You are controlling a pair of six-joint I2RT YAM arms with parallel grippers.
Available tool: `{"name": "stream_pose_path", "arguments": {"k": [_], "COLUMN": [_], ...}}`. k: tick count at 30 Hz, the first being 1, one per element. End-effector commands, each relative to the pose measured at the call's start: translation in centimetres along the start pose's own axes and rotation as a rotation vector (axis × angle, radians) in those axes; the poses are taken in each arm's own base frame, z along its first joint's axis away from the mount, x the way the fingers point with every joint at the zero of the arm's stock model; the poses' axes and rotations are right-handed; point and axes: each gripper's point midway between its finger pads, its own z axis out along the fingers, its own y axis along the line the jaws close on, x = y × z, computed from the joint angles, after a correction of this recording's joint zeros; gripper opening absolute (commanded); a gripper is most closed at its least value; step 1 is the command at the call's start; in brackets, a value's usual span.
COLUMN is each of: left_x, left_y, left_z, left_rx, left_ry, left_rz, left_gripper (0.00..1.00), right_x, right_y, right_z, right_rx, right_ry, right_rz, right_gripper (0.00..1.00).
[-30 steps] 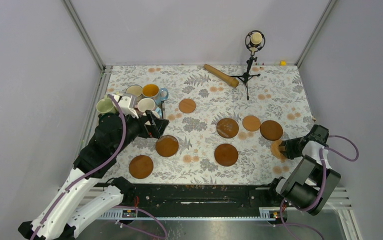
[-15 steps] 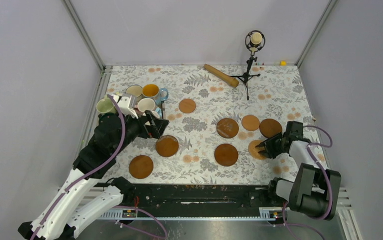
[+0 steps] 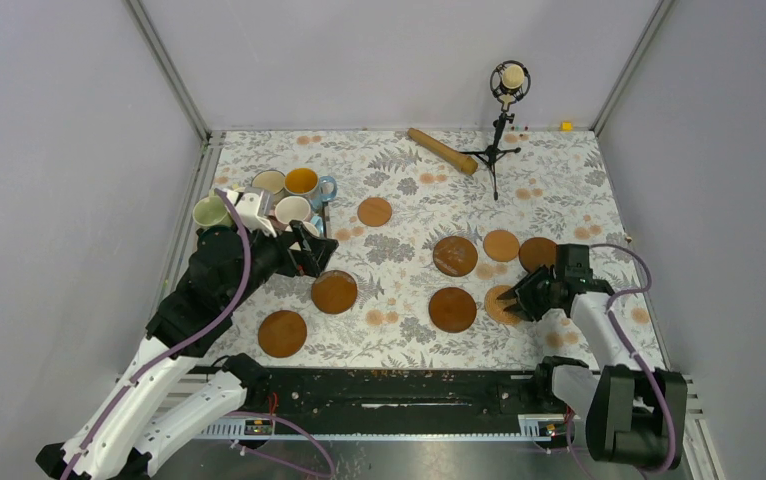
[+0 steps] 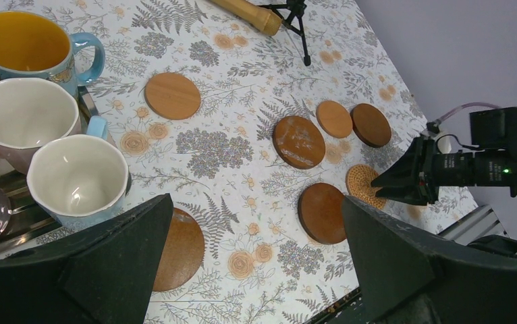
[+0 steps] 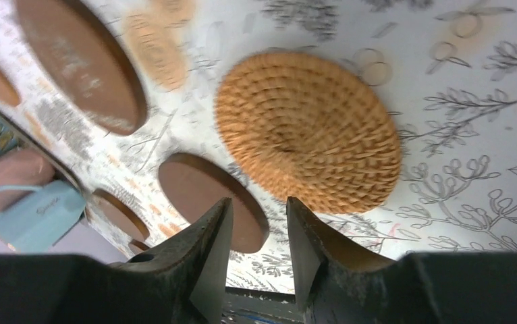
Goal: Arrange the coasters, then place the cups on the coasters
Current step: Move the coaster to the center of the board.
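Lab booth: blank grey walls [image 3: 59, 150], tripod microphone [image 3: 509, 82].

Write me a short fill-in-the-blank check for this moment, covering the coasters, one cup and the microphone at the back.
1. The top view shows ___ coasters lying on the tablecloth.
2. The tan coaster just ahead of the right fingers is ___ rather than smooth wood.
3. The cup with the yellow inside is ___ on the outside.
4. The microphone stands on a small black ___.

Missing words: eight; woven; blue; tripod.
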Motion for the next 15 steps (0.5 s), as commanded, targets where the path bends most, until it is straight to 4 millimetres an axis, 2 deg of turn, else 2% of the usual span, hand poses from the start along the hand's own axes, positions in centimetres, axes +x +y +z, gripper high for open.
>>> {"name": "stream_pose_path", "arguments": {"k": [1, 5, 9, 12, 15], "left_x": [-1.2, -0.8, -0.2, 0.2, 0.7], "left_y": [-0.7, -0.6, 0.0, 1.4, 4.2], "left_z": [0.3, 0.7, 1.5, 2.0, 1.6], "left_rx": [0.029, 0.025, -0.009, -0.092, -0.271], "left_ry": [-0.044, -0.028, -0.006, 0.009, 0.011], "left_rz": [0.007, 0.012, 0.003, -0.016, -0.099], "left_gripper": [0.99, 0.98, 0.97, 0.96, 0.96], "right_x": [-0.9, -0.1, 1.3, 2.6, 3.8], "right_y": [3.3, 5.7, 6.8, 7.6, 8.2], "right_z": [-2.9, -4.4, -4.9, -5.0, -5.3], "right_rx": [-0.109, -0.229, -0.270, -0.326, -0.367], "right_ry": [-0.071, -0.071, -0.101, -0.099, -0.099], "right_rz": [-0.179, -0.346, -0.459, -0.485, -0.518], "right_gripper": [0.44, 0.47, 0.48, 0.49, 0.51]}}
